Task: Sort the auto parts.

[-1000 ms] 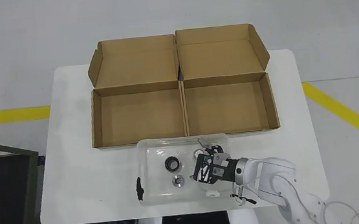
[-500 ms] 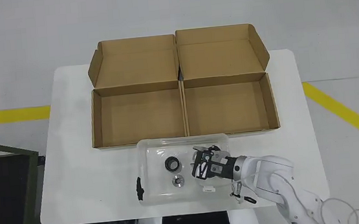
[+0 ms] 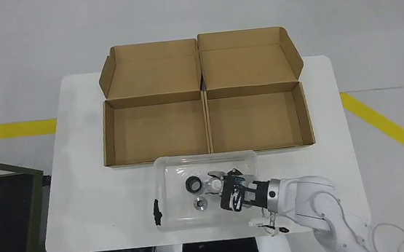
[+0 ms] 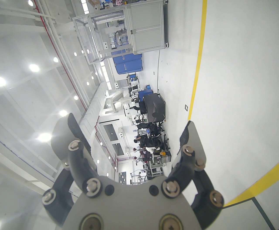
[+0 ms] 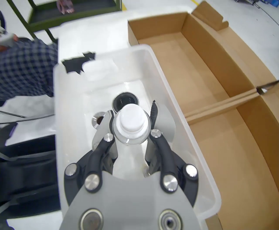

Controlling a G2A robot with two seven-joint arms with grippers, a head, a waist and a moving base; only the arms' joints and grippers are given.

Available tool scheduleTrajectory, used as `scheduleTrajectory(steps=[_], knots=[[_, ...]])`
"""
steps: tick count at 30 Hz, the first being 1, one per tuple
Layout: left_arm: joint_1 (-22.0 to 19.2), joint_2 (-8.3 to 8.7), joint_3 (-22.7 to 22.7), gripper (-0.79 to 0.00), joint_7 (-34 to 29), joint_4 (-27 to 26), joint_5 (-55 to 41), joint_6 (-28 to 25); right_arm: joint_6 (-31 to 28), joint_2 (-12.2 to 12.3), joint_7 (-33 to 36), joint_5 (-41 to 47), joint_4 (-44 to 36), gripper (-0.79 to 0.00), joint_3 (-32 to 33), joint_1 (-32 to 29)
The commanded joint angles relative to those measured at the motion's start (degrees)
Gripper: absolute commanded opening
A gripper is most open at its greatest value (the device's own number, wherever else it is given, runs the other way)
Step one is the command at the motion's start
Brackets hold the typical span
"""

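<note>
The part in hand is a white-capped bottle (image 5: 130, 123), a stepped white top on a clear rounded body. It sits squarely between the right jaws, inside the clear bin (image 5: 65, 104). The jaws are closed to the width of that clear body, with a pad against each flank as far as the wrist view shows, and they hold nothing else. Judged by its look it is light, hard plastic: stiff enough not to give, but smooth and curved, so it may swivel or squirt out if pinched on the slope. The best hold seems to be the widest band of the clear body below the cap, where the jaws sit, with moderate squeeze, since a thin clear shell could scuff or crack. Just beyond the jaw tips lies a black ring (image 5: 125, 102), and near it, off one jaw's outer side, a silver bush (image 5: 98, 119). Both rest on the bin floor apart from the held part. A scrap of black tape (image 5: 76, 62) sits on the bin's far rim. Off the other jaw's side two open cardboard boxes (image 5: 189, 71) stand touching the bin on the worktop (image 3: 79, 138). The left jaws stand wide apart, holding nothing, turned toward the room and well away from all of this.
</note>
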Motion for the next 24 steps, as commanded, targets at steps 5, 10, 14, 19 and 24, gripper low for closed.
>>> scheduleTrajectory(steps=[5,10,14,19,24], knots=[[0.00,0.00,0.00,0.000,0.00,0.00,0.00,0.00,-4.20,0.32,-8.60,7.45,3.24,-0.785,2.60,0.52],[0.00,0.00,0.00,0.000,0.00,0.00,0.00,0.00,-4.73,0.43,-13.84,10.36,4.36,-0.785,4.12,0.66],[0.00,0.00,0.00,0.000,0.00,0.00,0.00,0.00,-4.06,0.36,-17.98,13.23,5.04,-0.785,4.96,0.99],[0.00,0.00,0.00,0.000,0.00,0.00,0.00,0.00,-2.91,0.29,-21.95,16.30,5.18,-0.785,6.40,1.57],[0.00,0.00,0.00,0.000,0.00,0.00,0.00,0.00,-1.95,0.28,-24.29,18.40,5.10,-0.785,7.79,1.80]])
